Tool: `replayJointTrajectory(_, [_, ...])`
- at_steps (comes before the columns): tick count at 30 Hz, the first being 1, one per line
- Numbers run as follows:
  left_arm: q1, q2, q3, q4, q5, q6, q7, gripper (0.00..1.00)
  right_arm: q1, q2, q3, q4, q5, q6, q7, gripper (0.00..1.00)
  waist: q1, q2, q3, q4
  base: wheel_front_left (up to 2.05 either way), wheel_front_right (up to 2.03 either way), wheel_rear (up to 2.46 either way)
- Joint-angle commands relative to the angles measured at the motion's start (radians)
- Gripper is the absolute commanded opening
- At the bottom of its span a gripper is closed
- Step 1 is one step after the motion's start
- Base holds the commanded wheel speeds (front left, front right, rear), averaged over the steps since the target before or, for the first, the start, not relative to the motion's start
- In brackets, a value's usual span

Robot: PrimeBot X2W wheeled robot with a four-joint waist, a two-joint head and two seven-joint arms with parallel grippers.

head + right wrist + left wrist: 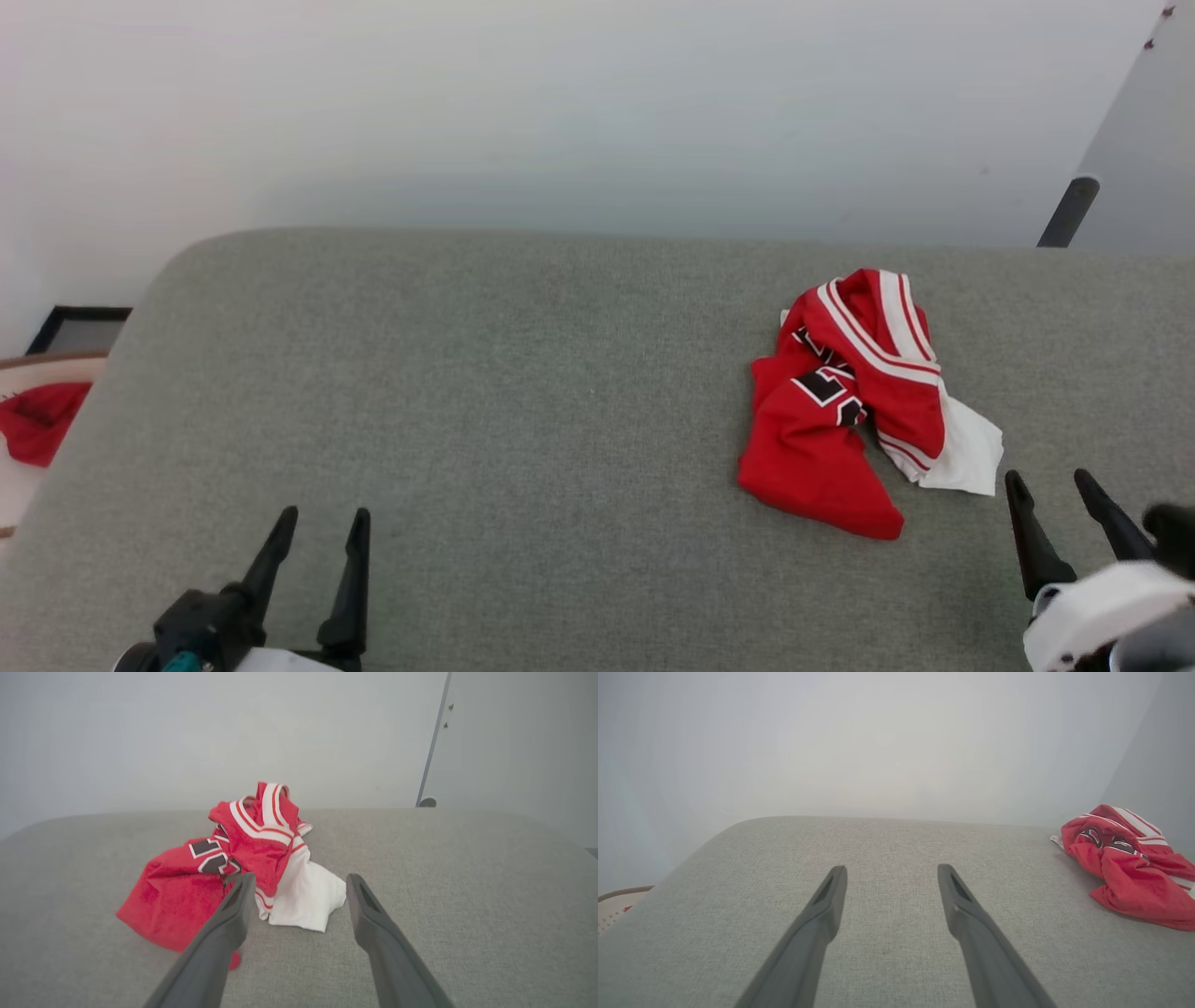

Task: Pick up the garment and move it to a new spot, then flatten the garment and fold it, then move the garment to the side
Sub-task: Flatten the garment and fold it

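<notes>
Spreading across most of the head view, a grey fabric-covered surface (467, 420) with a rounded far-left corner stands against a pale wall (560, 112). The garment (840, 411) lies crumpled on the surface's right half, nearer the far edge than the near one. It is a red heap with striped trim on top and part of the black, white-outlined number showing among the folds. A white sleeve (966, 453) spills out at its near right side. The right gripper (1047, 474) is just beside that sleeve, its fingers spread apart and holding nothing. In the right wrist view the sleeve shows beyond and between the two fingertips. The left gripper (324, 511) is well apart from the garment, over bare fabric at the near left, its fingers likewise apart and empty. Off the surface's left edge, a red cloth (37, 420) lies in a pale, brown-rimmed container (37, 362), possibly a basket, cut off by the frame.
</notes>
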Motion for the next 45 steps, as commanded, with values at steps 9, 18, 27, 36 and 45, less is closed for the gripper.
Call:
replayJointTrajectory(9, [-0.072,-0.052,0.014,0.003,0.025,-0.027,0.0,1.0,-0.263,-0.111,0.057,0.117,0.072,0.0,0.59,1.0,0.0,0.0,0.121,0.025,0.0,0.0,0.0])
replayJointTrajectory(18, [-0.16,-0.104,0.018,0.027,0.036,-0.046,0.0,1.0,-0.461,-0.138,0.016,0.206,0.04,0.0,0.943,1.0,0.0,0.0,0.244,0.068,0.0,0.0,0.0])
replayJointTrajectory(27, [-0.207,-0.119,0.023,0.045,0.036,-0.051,0.0,1.0,-0.472,-0.123,0.041,0.233,0.022,0.0,0.951,0.0,0.0,0.0,0.28,0.072,0.0,0.0,0.0])
replayJointTrajectory(36, [-0.21,-0.093,0.022,0.029,0.022,-0.051,0.0,1.0,-0.397,-0.168,-0.126,0.134,0.039,0.0,0.871,0.0,0.0,0.0,0.28,0.022,0.0,0.0,0.0])
replayJointTrajectory(45, [-0.231,-0.058,0.006,0.017,0.014,-0.051,0.0,1.0,-0.299,-0.196,-0.394,0.072,-0.08,0.0,0.822,0.0,0.0,0.0,0.313,-0.011,0.0,0.0,0.0])
